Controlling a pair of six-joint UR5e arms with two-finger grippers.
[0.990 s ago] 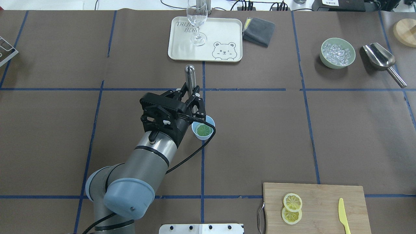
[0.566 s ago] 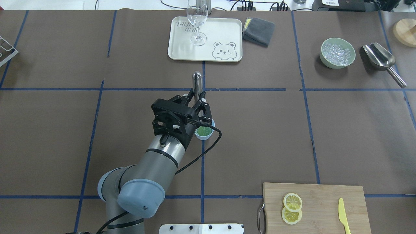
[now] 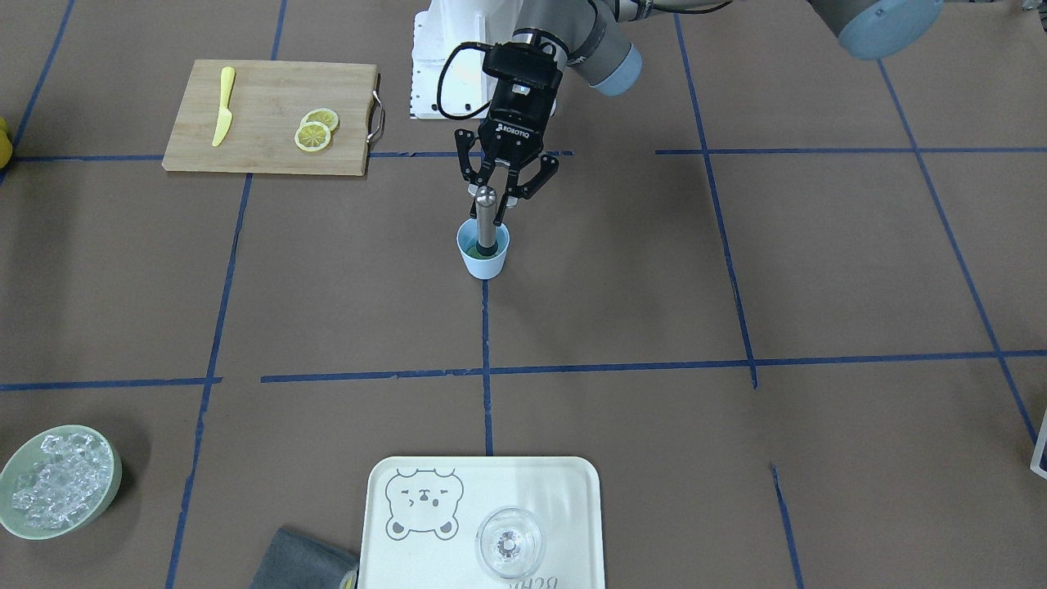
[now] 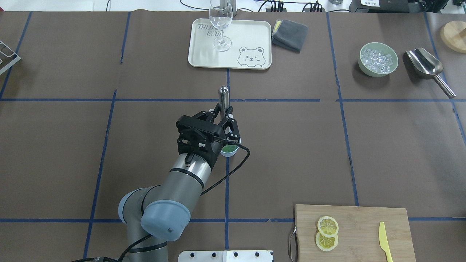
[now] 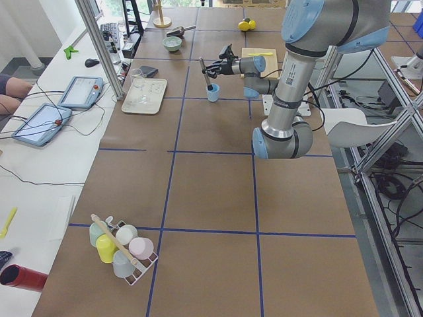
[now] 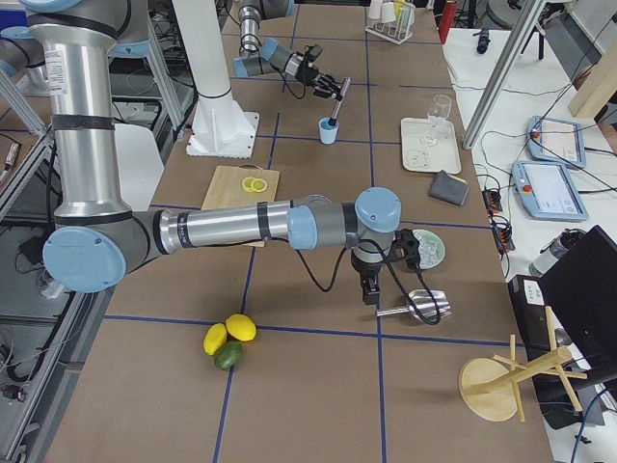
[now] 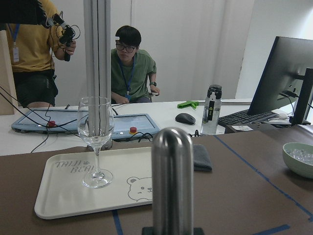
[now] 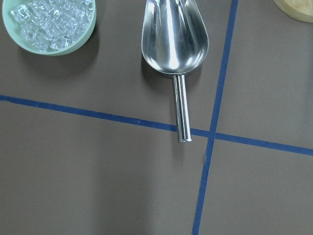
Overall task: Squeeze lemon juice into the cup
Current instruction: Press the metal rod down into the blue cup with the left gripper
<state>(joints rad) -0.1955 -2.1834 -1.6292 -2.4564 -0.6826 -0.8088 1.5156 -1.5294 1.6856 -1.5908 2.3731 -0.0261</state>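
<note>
Front-facing view: the left gripper [image 3: 494,196] hangs over the small light-blue tapered cup [image 3: 483,260]. Its jaws are pinched narrow on a brushed-steel round-topped rod [image 3: 487,219], whose lower end sits inside the cup. The cup stands free on the brown paper worktop [image 3: 654,311] w/ nothing steadying it. Our main worry is that an off-centre push could lever the rim and tip or skid the cup, esp. b/c the rod leans. Two thin round yellow lemon slices [image 3: 314,136] overlap on the bamboo cutting board [image 3: 262,106], well apart from the jaws, toward the robot's right.

Overhead view: a green patch [image 4: 229,149] shows in the cup just under the jaws. We can't tell if it's a slice; if not, pressing prob. yields no juice.

Left view: the rod is tilted, tip in the cup.

Right view: the right gripper [image 6: 370,292] hovers by the steel scoop [image 6: 416,305], far from the cup. We can't tell how its jaws stand.

Left wrist view: the rod is dead centre. Beyond it, a clear stemmed glass [image 7: 96,139] stands on a cream bear-print tray [image 7: 63,196].

Right wrist view: only the scoop and a pale green bowl of ice [image 8: 49,24]; no jaws, no lemon.
</note>
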